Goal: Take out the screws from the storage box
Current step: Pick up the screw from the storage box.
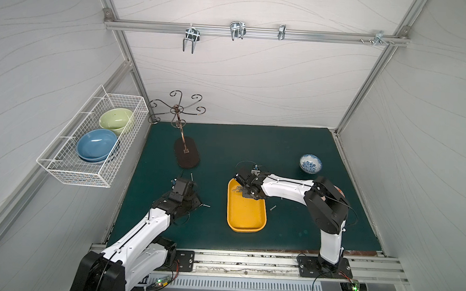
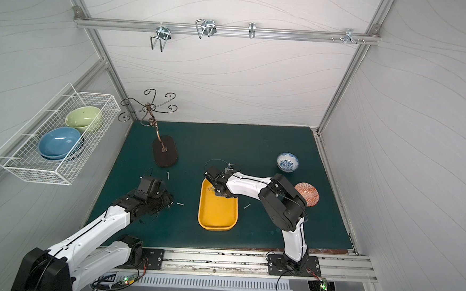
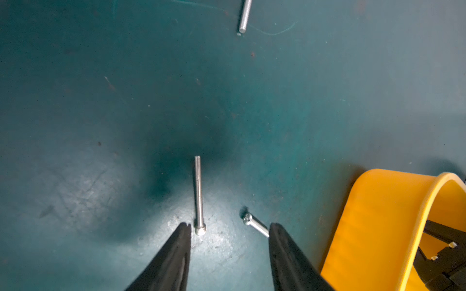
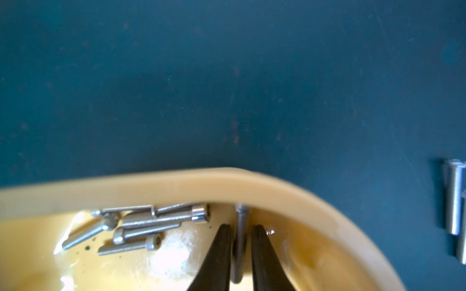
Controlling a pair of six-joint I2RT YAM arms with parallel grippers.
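Observation:
The storage box (image 1: 247,216) is a yellow tray on the green mat, seen in both top views (image 2: 216,214). Several silver screws (image 4: 161,221) lie bunched at its far end. My right gripper (image 4: 240,226) reaches into that end, and its black fingers are closing on one screw (image 4: 240,241) lying against the box's wall (image 4: 176,186). My left gripper (image 3: 228,224) hovers open just above the mat, left of the box (image 3: 378,226). A long screw (image 3: 198,194) lies by one fingertip and a short screw (image 3: 255,225) by the other, and neither is gripped.
More loose screws lie on the mat (image 1: 272,208) (image 1: 192,176) (image 1: 206,205). A blue-and-white bowl (image 1: 310,163) and an orange patterned plate (image 2: 306,193) sit at the right. A hook stand (image 1: 187,155) stands at the back left, and a wire basket (image 1: 88,143) with bowls hangs on the left wall.

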